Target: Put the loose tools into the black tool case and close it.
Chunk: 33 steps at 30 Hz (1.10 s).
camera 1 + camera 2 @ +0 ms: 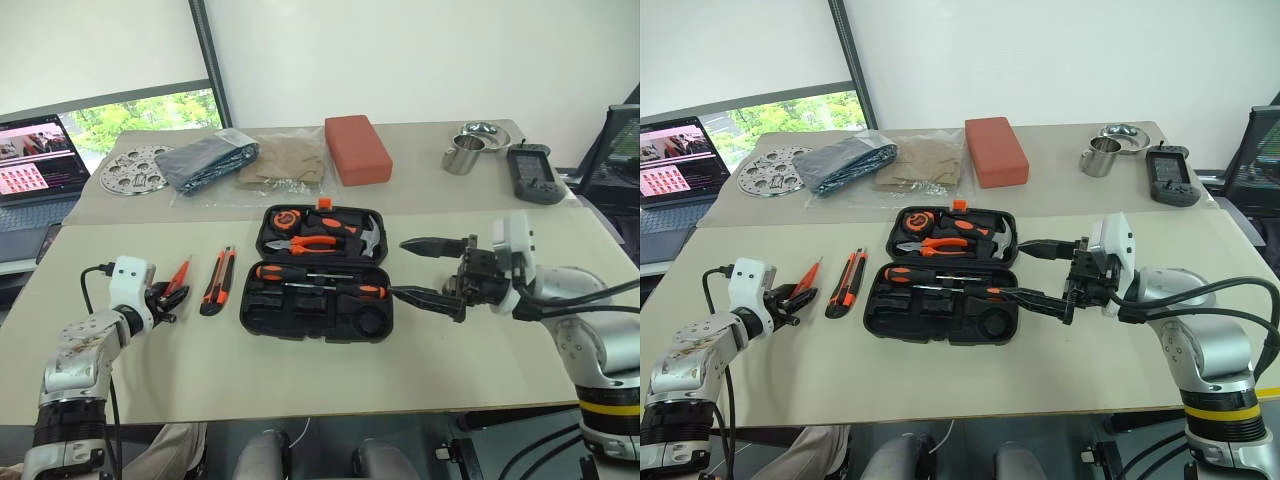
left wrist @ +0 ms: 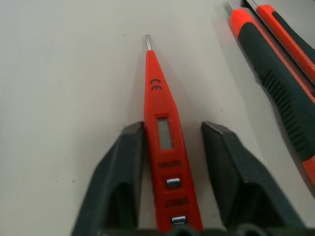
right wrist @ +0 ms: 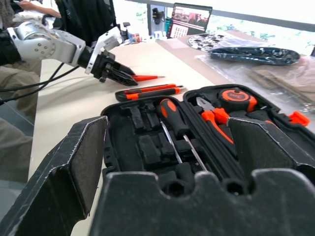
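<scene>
The black tool case (image 1: 247, 318) lies open at the middle of the table, its lid laid flat behind it. Inside it sit an orange-and-black screwdriver (image 1: 290, 272), pliers (image 1: 315, 243) and a hammer (image 1: 365, 238). Left of the case lies an orange-black utility knife (image 1: 218, 281), and further left a small all-orange screwdriver (image 2: 160, 128). My left gripper (image 1: 168, 298) is low on the table, open, its fingers either side of that screwdriver's handle; one finger (image 2: 123, 162) touches it, while a gap remains at the other. My right gripper (image 1: 400, 268) hovers open at the case's right edge, holding nothing.
On the back table stand a red-orange block (image 1: 357, 148), a steel cup (image 1: 460, 157) with a bowl, a dark handheld device (image 1: 532, 175), plastic bags (image 1: 208, 160), a perforated metal disc (image 1: 135, 168) and a laptop (image 1: 40, 160). A person sits beyond the table's left end (image 3: 29, 7).
</scene>
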Motion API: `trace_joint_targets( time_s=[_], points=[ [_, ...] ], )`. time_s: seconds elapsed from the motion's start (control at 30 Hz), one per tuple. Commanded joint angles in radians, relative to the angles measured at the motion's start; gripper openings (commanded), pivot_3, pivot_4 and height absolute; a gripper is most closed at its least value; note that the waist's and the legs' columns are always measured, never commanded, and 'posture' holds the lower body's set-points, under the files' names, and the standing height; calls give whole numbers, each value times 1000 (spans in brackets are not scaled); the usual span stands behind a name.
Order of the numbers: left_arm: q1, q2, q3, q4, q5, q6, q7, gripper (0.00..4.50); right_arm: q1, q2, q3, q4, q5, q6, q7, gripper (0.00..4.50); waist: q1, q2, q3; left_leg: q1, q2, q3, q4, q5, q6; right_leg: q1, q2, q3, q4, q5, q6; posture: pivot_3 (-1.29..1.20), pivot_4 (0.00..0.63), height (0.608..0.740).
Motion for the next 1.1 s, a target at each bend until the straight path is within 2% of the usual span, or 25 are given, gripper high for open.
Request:
trace_joint_targets(
  time_s=[0.03, 0.13, 0.33, 0.4, 0.63, 0.87, 1.1],
  points=[
    [15, 16, -18, 36, 44, -119, -19, 507, 9, -3, -43, -30, 24, -26, 3, 4500, 0, 0, 0, 0, 0, 0, 0, 0, 0, 0, 0, 0, 0, 0, 0, 0, 150, 740],
    [-18, 31, 15, 49, 26, -227, -55, 498, 14, -4, -49, -31, 27, -31, 7, 4500, 0, -1, 0, -1, 0, 0, 0, 0, 0, 0, 0, 0, 0, 0, 0, 0, 150, 740],
    [-222, 98, -20, 95, -46, -427, -342, 498, 32, -14, -46, -29, 20, -45, 44, 4500, 12, -3, 2, -4, 0, 0, 0, 0, -1, -2, 0, -2, -1, 0, -1, 0, 150, 740],
    [-276, 105, -71, 107, -36, -468, -429, 498, 28, -13, -45, -23, 19, -46, 49, 4500, 14, -3, 1, -4, -1, 1, 0, 0, -1, -2, 0, -2, -1, 0, -1, 0, 150, 740],
    [-441, 73, -392, 139, 72, -620, -792, 498, 46, -15, -65, -25, 11, -59, 42, 4500, 12, 0, 0, -5, -2, 5, 1, 0, 0, -2, 4, 0, -3, 0, 0, 0, 150, 740],
    [-513, 38, -524, 261, 188, -707, -861, 498, 83, -19, -95, -55, 16, -61, 22, 4500, -1, 0, 0, -5, 0, 5, 1, 0, 0, -3, 6, 0, -2, 0, 0, 0, 150, 740],
    [-526, 19, -557, 297, 242, -686, -848, 498, 109, -21, -113, -80, 22, -56, 7, 4500, 1, 0, 0, -6, -1, 2, 2, 0, 0, -3, 6, 1, -2, 0, 0, 0, 150, 740]
  ],
)
